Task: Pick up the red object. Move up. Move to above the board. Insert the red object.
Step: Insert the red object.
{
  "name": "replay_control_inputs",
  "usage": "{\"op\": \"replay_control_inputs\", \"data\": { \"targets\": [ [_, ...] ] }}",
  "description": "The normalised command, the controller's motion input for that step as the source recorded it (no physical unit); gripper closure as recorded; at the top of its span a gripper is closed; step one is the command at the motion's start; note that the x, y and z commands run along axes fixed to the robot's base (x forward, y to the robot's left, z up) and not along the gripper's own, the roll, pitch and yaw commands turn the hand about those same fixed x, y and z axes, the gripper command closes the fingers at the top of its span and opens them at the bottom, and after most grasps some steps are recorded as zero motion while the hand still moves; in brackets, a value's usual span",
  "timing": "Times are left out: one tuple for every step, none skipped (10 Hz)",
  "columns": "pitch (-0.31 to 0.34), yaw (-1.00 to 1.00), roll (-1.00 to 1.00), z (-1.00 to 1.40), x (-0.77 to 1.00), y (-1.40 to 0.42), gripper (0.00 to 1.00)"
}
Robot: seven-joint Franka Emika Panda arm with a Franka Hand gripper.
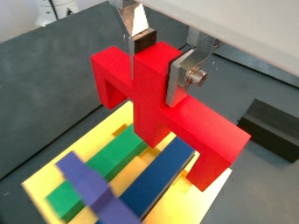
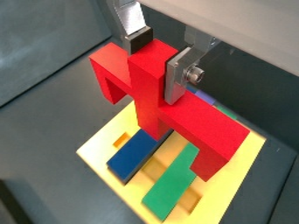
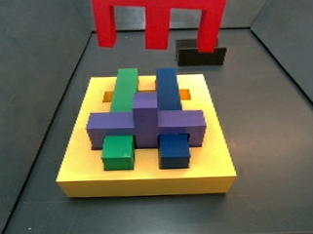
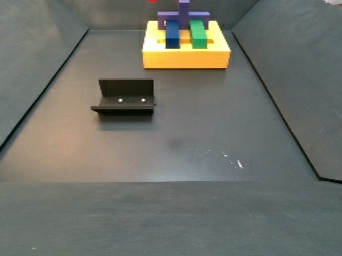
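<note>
Red and three-legged, the object point(image 1: 163, 105) hangs in the air above the yellow board point(image 3: 148, 178), legs pointing down. The gripper point(image 1: 163, 54) has its fingers point(image 1: 184, 74) closed on the object's middle bar. Picking up, lifting and carrying look done; lowering it into the board remains. Green, blue and purple blocks point(image 3: 144, 115) already sit there. The fixture point(image 4: 124, 97) stands well apart.

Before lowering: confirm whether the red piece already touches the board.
No: in a side view the red object, clamped in the gripper, hangs clear above the board.
</note>
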Motion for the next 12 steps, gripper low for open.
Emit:
{"op": "replay_control_inputs", "data": {
  "targets": [
    [0.000, 0.00, 0.35, -0.28, 0.02, 0.00, 1.00],
    [-0.067, 0.00, 0.46, -0.42, 0.00, -0.20, 1.00],
    [-0.061, 0.00, 0.48, -0.41, -0.01, -0.19, 1.00],
    [-0.121, 0.00, 0.40, -0.52, -0.12, -0.04, 1.00],
    [-0.186, 0.00, 0.17, -0.55, -0.13, 0.07, 1.00],
    [-0.283, 0.00, 0.00, -0.25, -0.32, 0.07, 1.00],
    [-0.363, 0.01, -0.09, -0.09, -0.27, 0.10, 1.00],
    [-0.396, 0.04, -0.23, 0.00, -0.21, 0.13, 1.00],
    [-0.499, 0.05, -0.32, 0.00, -0.47, 0.15, 1.00],
    [-0.371, 0.00, -0.16, 0.00, -0.29, 0.05, 1.00],
    [-0.106, 0.07, 0.00, -0.20, -0.04, 0.00, 1.00],
    [0.000, 0.06, 0.03, -0.26, 0.00, 0.00, 1.00]
  ]
}}
